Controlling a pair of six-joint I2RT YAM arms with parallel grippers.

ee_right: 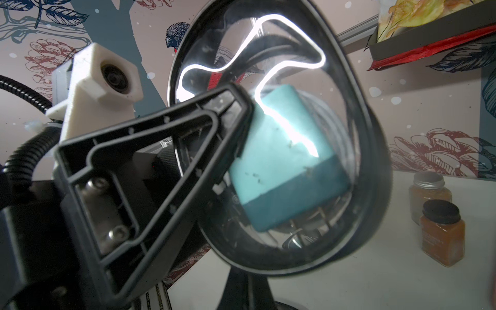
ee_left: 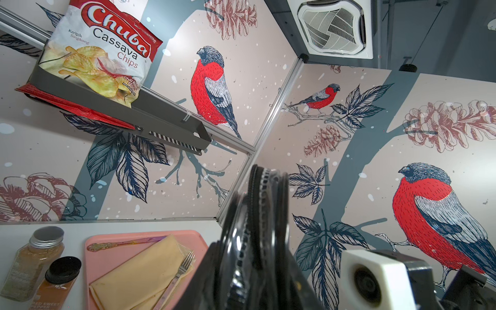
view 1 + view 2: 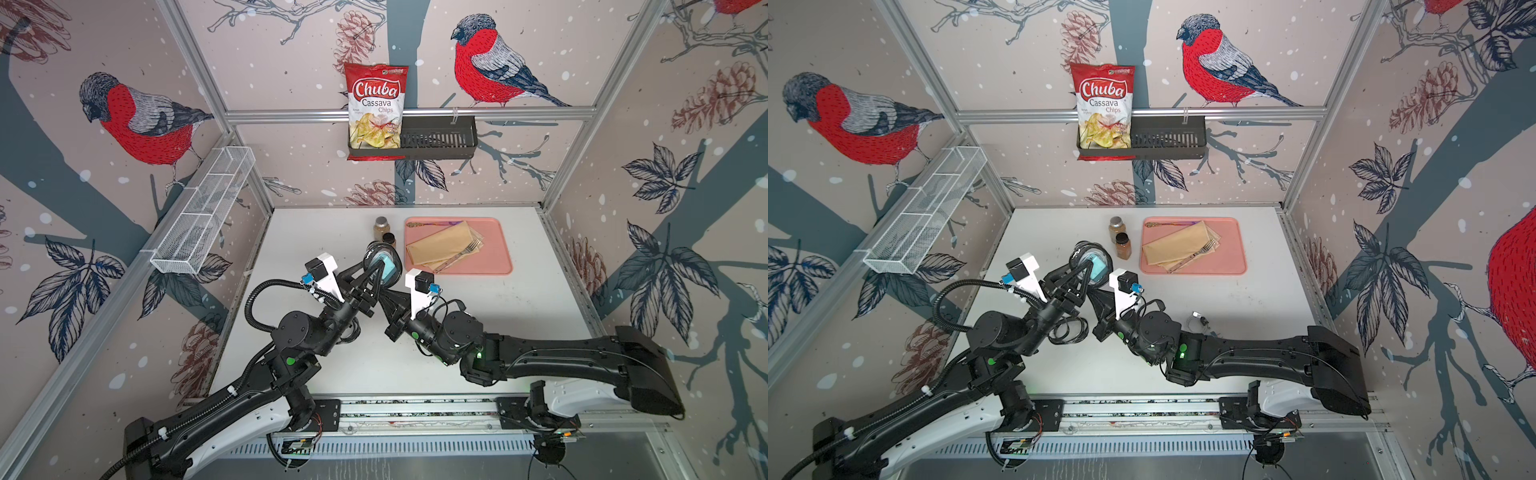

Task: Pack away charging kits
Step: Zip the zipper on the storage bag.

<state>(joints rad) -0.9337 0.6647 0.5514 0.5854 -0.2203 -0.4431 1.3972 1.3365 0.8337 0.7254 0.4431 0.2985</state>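
One clear, black-rimmed case [image 3: 382,258] hangs in the air over the middle of the bench [image 3: 519,332], toward its far edge. Inside it sits a teal cube charger [image 1: 281,161], and pale loops behind the cube look like the coiled cable [image 1: 328,118], though the glare blurs them.

The case stands on edge, its long axis roughly upright and tilted. The left wrist view shows the zip teeth along its rim edge-on. The left hand [image 3: 371,270] is clamped across the flat faces, with one finger pressed on the clear wall over the charger. The right hand [image 3: 390,293] has its jaws together just below the lower rim, on the near-right side. Whether it pinches the zip pull or nothing at all cannot be told.

From the right hand the case lies up and toward the far edge, touching or nearly so. The likely next step is closing the zip, which would run around the rim while the left hand steadies the faces.

Two brown jars [image 3: 384,233] stand just beyond the case. The dark-capped one reads in part "Red Sweet Pepper" in the left wrist view. A pink tray [image 3: 498,232] lies to their right. On the back wall a black basket [image 3: 440,141] holds a bag [image 3: 376,108] marked "Chuba Cassava Chips" and "Keripik Singkong".
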